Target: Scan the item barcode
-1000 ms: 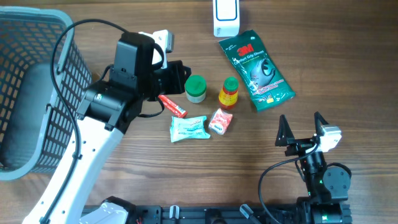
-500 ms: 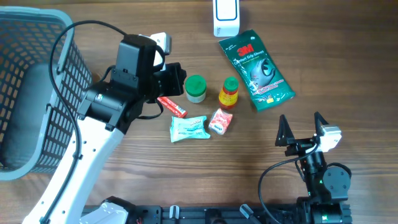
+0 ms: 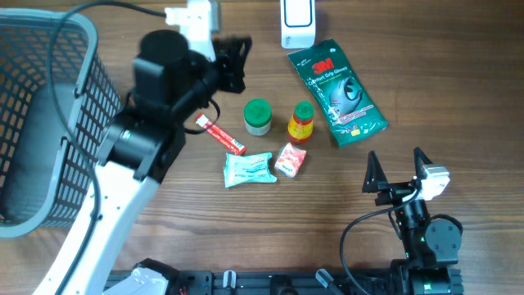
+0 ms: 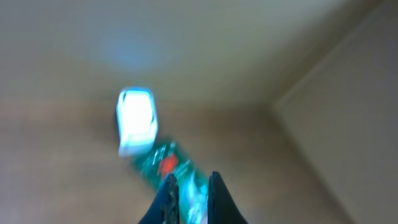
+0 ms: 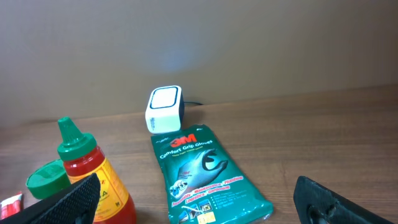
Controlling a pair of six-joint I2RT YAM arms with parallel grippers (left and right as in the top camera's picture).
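Overhead, brown wood-grain counter around white scanner. Left pincer closed, just left of scanner; right pincer spread wide, well below-right of scanner. Red tube flat on counter, below-left of scanner.

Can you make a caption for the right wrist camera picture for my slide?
Open right end effector faces a sauce bottle, glove packet and white scanner.

Mock shop checkout: wooden table, grey basket, white scanner, glove pack.
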